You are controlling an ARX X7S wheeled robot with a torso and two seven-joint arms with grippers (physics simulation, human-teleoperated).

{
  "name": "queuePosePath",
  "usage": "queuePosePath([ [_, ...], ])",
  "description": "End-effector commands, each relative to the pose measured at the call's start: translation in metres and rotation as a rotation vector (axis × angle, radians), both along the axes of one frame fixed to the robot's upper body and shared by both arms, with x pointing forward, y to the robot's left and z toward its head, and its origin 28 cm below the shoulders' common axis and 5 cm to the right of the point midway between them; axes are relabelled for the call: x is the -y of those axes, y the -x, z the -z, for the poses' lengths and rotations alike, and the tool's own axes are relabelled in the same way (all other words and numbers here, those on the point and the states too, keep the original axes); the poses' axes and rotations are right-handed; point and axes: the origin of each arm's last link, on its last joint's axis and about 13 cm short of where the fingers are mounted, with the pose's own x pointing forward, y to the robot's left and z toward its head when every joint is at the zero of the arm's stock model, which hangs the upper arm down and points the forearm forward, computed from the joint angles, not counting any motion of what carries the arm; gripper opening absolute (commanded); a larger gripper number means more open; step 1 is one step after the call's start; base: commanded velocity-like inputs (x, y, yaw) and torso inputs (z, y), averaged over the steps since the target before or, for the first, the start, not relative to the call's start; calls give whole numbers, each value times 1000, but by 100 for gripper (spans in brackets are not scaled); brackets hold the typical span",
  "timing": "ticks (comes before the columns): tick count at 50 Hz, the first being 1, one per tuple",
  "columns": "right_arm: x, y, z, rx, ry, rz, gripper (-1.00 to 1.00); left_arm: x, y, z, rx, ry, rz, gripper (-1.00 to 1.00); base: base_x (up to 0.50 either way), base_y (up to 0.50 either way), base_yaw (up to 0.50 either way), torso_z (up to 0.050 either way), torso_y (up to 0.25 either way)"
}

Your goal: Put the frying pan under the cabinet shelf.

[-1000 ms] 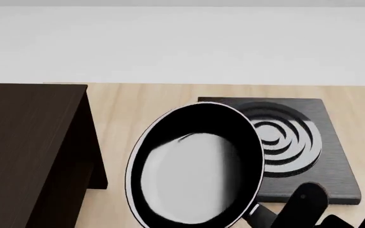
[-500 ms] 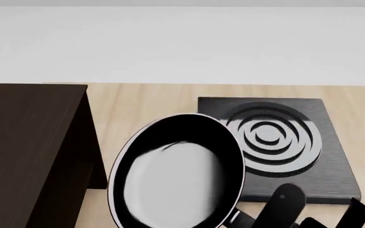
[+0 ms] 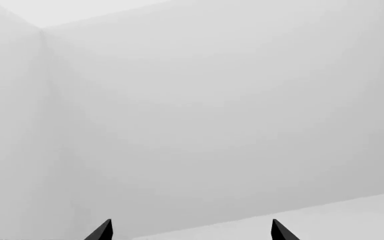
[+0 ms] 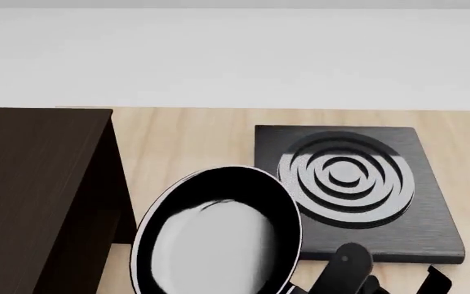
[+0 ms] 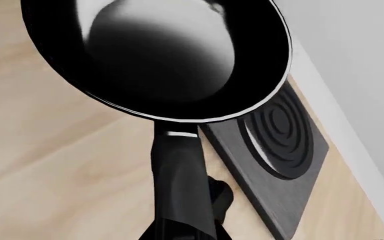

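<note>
The frying pan [image 4: 217,240] is round and black with a glossy grey-white inside. It hangs over the light wooden table, just right of the cabinet shelf [image 4: 31,196], a dark brown wood-grain box with a flat top and side panel. My right gripper [image 5: 178,234] is shut on the pan's long black handle [image 5: 176,175]; in the head view only dark parts of it show at the bottom edge. The pan [image 5: 158,55] fills the upper left part of the right wrist view. My left gripper [image 3: 190,236] is open and empty, facing a blank white wall.
A square black stove plate [image 4: 357,184] with concentric rings lies on the table [image 4: 186,141] right of the pan and also shows in the right wrist view [image 5: 279,145]. A white wall runs behind the table.
The pan has moved left and nearer to me, off the stove plate and towards the cabinet shelf. The rings of the plate now show in full. The gripper parts moved left with it.
</note>
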Motion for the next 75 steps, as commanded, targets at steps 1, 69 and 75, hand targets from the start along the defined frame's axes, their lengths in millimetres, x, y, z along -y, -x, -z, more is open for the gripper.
queuePosePath([
  [1, 0, -1, 0, 31, -22, 51, -100, -1, 0, 1, -1, 0, -4, 100, 0, 0, 0, 0, 0],
  [69, -23, -20, 37, -186, -56, 37, -100, -6, 2, 3, -3, -1, -25, 100, 0, 0, 0, 1, 1],
  [75, -25, -26, 45, -196, -68, 28, -100, -6, 3, 3, -2, -3, -29, 100, 0, 0, 0, 0, 2],
])
